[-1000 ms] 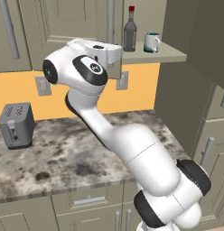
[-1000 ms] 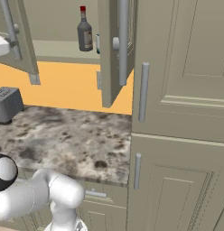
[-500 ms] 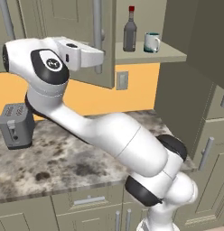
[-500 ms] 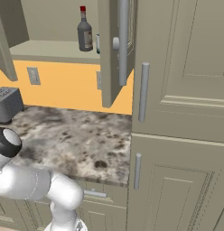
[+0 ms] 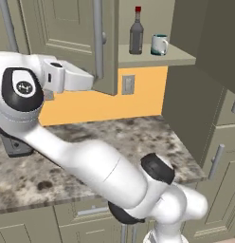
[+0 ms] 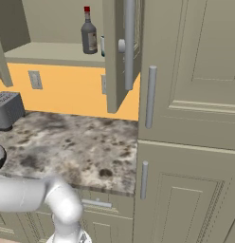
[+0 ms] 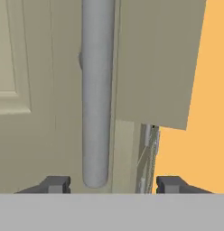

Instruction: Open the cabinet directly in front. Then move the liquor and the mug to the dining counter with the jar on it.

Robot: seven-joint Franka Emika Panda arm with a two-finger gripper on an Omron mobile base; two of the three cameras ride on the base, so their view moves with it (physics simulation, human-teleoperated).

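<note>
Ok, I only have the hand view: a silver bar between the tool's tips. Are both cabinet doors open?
Observer: Yes. In the left base view both doors of the cabinet stand swung out, and the shelf is exposed.
Operator: Is the liquor in there?
Observer: The liquor stands upright on that shelf, red cap on.
Operator: And the mug?
Observer: The mug stands upright just right of the bottle, with a small gap between them.
</note>
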